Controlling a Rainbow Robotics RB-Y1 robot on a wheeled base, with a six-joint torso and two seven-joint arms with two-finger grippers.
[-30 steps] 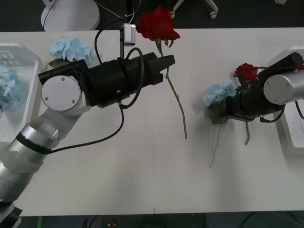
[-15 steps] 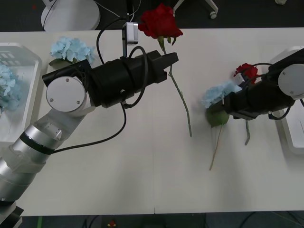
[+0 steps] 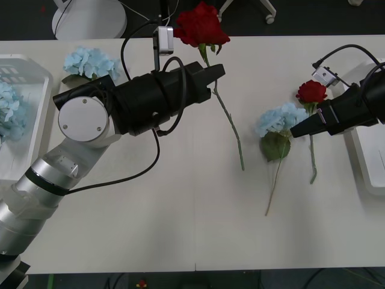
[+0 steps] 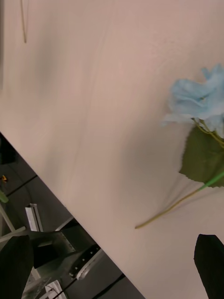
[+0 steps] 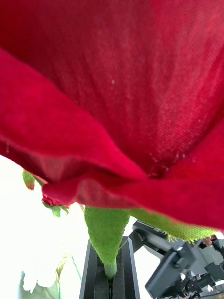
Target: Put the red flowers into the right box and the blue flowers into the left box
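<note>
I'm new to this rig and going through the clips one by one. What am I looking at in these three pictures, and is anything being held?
This is a two-armed robot at a white table. One picture looks down from above the arms; the other two come from cameras on each wrist.

The left tool is shut on the stem of a red rose, lifted above the table; the left wrist camera sees that bloom from just below, with the stem pinched between its fingers.

The right tool is open and holds nothing, near a blue flower and a second red rose lying on the table.

Another blue flower lies at the far left, and one more is in the left box. The right box sits at the right edge.
</note>
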